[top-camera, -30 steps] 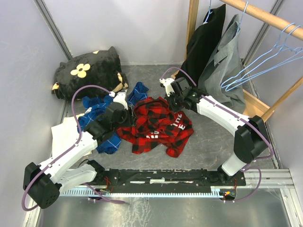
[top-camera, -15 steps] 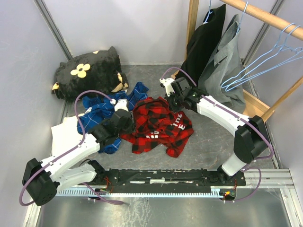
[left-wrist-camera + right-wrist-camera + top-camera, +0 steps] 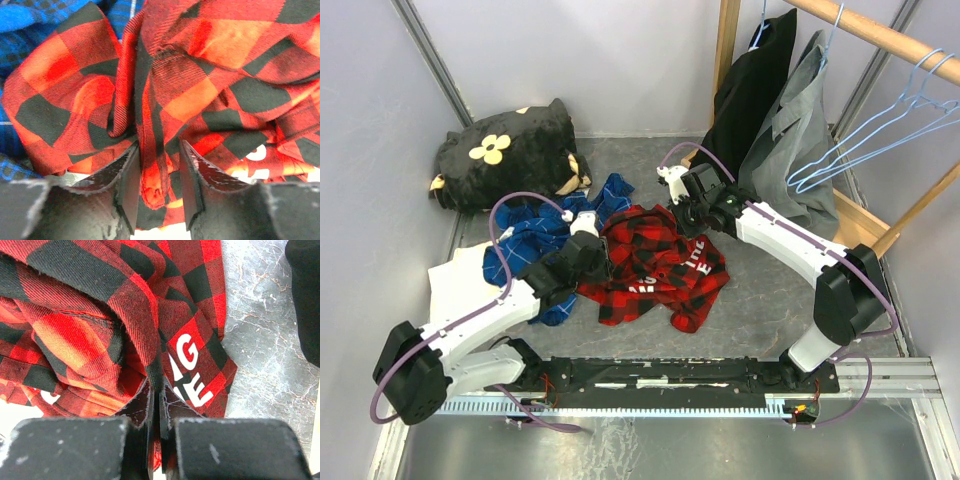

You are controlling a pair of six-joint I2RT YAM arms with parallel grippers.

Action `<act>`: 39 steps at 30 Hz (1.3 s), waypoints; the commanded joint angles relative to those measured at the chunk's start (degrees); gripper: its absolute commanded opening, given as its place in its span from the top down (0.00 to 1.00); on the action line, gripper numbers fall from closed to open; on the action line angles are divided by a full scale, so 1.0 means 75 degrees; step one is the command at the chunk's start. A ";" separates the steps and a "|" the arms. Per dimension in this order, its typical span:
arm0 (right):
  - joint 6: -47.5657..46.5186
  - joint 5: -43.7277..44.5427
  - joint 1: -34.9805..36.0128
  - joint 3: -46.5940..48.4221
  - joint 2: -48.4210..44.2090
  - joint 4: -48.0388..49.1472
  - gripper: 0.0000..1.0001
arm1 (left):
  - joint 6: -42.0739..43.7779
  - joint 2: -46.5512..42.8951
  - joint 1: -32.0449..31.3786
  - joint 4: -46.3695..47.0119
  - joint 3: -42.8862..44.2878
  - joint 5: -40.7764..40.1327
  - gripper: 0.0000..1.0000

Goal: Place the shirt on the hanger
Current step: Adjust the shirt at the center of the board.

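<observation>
The red-and-black plaid shirt (image 3: pixel 660 268) with white letters lies crumpled on the grey floor mid-table. My left gripper (image 3: pixel 598 257) is at its left edge. In the left wrist view a fold of the shirt (image 3: pixel 200 75) runs between the left gripper's (image 3: pixel 159 165) parted jaws, with gaps on both sides. My right gripper (image 3: pixel 683 222) is at the shirt's upper right edge. There the right gripper (image 3: pixel 156 396) is shut on a ridge of the shirt (image 3: pixel 100 315). A light-blue wire hanger (image 3: pixel 880 130) hangs from the wooden rod (image 3: pixel 880 35) at the right.
A blue plaid shirt (image 3: pixel 532 240) lies under my left arm. A black cushion with cream flowers (image 3: pixel 510 150) sits at the back left. Black and grey garments (image 3: pixel 775 110) hang from the rod. A white cloth (image 3: pixel 455 285) lies at the left.
My left arm has slid right onto the red shirt's edge and its jaws have narrowed around a fold. The right arm and its grip are unchanged.
</observation>
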 commanded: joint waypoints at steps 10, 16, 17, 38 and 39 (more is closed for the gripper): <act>0.0546 0.0489 -0.0047 0.0327 -0.1349 0.0179 1.00 | 0.0919 0.0207 0.0145 -0.0555 0.1670 -0.1675 0.97; 0.0583 0.0760 -0.0035 0.1636 -0.2111 -0.0429 1.00 | 0.1951 0.0085 0.0127 -0.1986 0.3799 -0.2939 0.97; 0.0607 0.0981 -0.0025 0.1959 -0.2192 -0.0474 1.00 | 0.2077 0.0129 0.0122 -0.2196 0.4277 -0.3210 0.97; 0.0329 0.0997 0.0071 0.9007 -0.1687 -0.0333 1.00 | 0.4764 0.2698 -0.0195 -0.2067 1.3637 -0.1044 0.97; 0.0319 0.0997 0.0062 0.9009 -0.1731 -0.0386 1.00 | 0.4769 0.2696 -0.0195 -0.2047 1.3619 -0.1078 0.97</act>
